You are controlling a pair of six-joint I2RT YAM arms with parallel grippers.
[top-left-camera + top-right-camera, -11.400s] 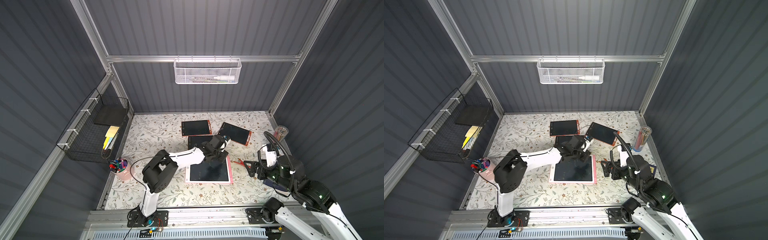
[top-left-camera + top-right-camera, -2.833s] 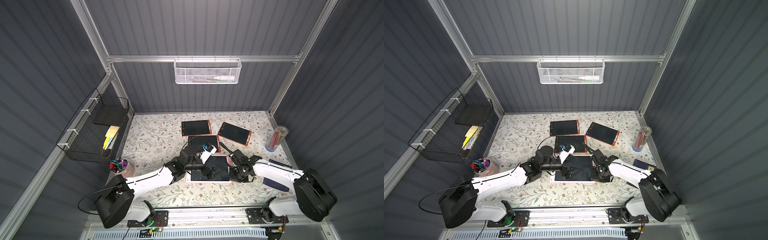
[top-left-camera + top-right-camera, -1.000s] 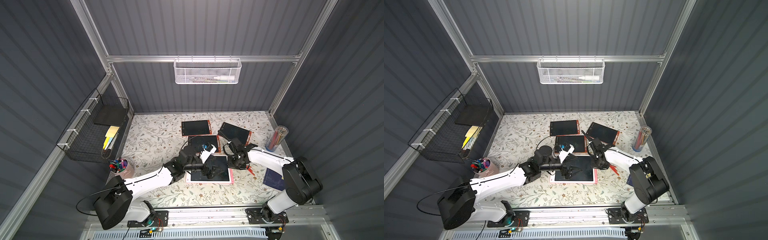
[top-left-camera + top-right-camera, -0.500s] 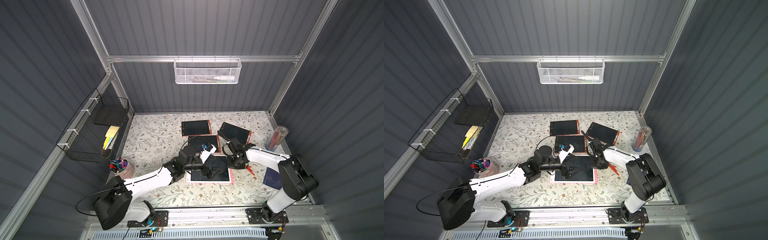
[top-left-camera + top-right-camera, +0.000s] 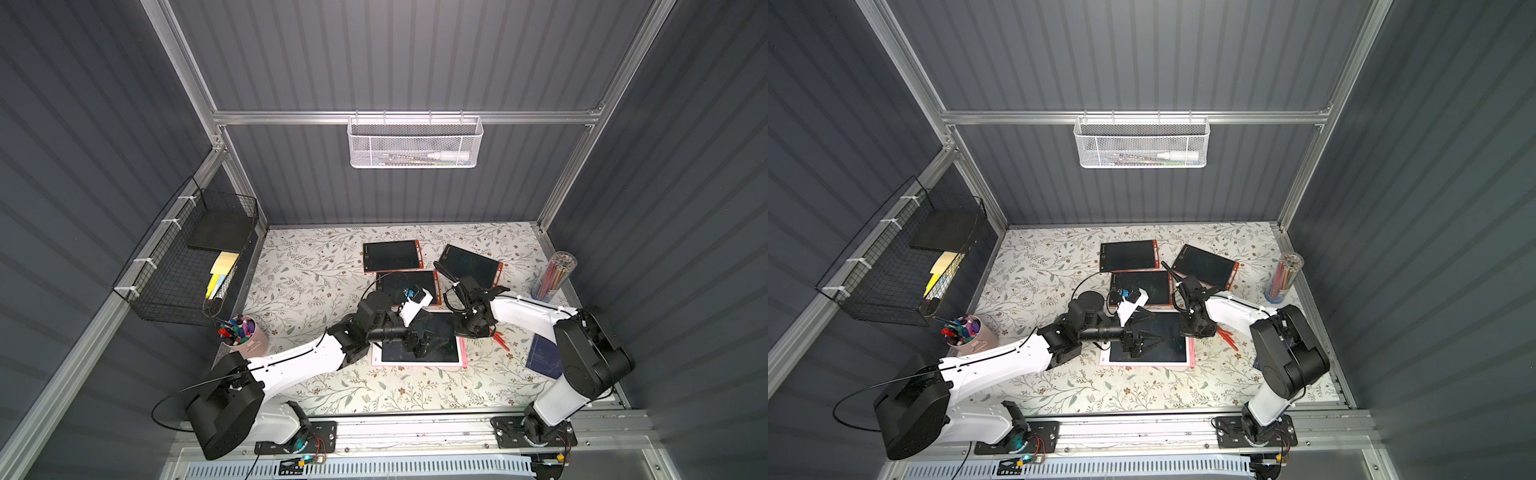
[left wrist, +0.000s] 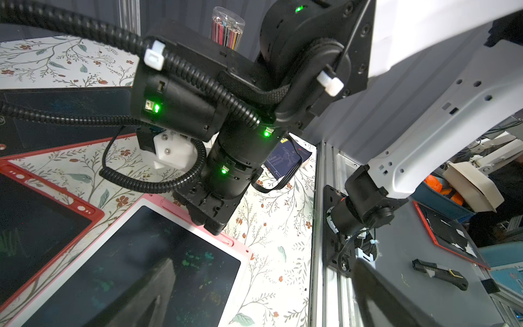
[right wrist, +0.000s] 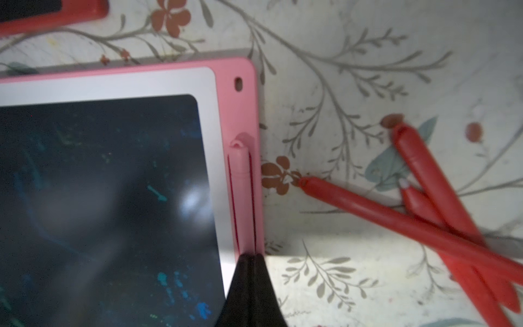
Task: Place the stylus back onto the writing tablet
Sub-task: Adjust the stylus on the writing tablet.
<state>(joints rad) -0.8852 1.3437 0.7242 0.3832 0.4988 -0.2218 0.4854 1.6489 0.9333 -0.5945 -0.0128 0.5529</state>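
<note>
Left gripper (image 5: 434,336) is hanging spread wide and grasping nothing, with the dark screen of the pink writing tablet (image 5: 419,364) lying directly beneath it. It is not pinning the tablet down.

The pink stylus (image 7: 243,198) is lying along the tablet's side groove, running away from the right gripper (image 7: 251,259). That gripper is clenched tight with nothing between the jaws, and its joined tips are bearing down on the stylus's near end. That end is hidden under the tips, so I can't say whether it's clicked in fully; the far end looks seated.

Three red styluses (image 7: 396,218) are lying crossed on the floral mat, just beside the right gripper on the side away from the tablet.

Risks:
- An off-centre push could be levering the stylus up out of the groove.
- With nothing holding the tablet, sideways force could be sliding it.
- On the lift, the tips could be dragging the stylus back out.
- A sideways retreat could be knocking the red styluses.
</note>
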